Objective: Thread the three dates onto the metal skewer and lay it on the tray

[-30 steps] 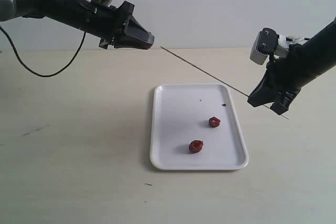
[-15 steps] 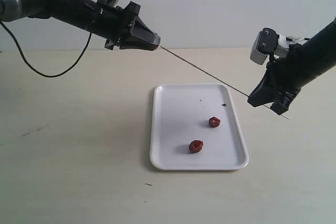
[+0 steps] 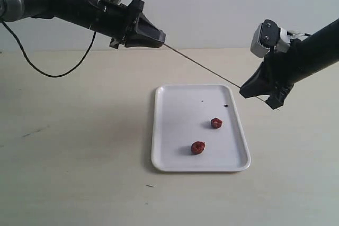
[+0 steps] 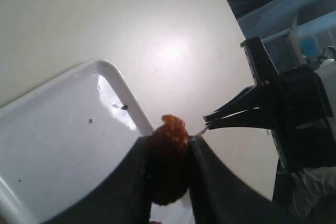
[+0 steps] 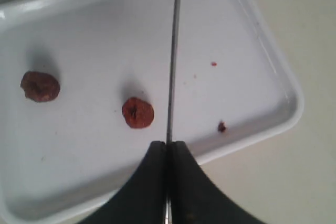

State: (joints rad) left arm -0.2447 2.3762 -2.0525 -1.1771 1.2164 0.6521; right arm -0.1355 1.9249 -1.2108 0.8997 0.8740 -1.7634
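Date (image 4: 168, 161) pinched in left gripper (image 3: 160, 39), at skewer (image 3: 204, 67) tip, right gripper (image 5: 168, 146) clamped near other end

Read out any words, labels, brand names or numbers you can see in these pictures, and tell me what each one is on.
None: no words, numbers or logos can be read.
The tray is plain white, with only dark specks.
The pale camera housing on the right wrist shows no legible marking.
The dates and the metal skewer are unmarked.
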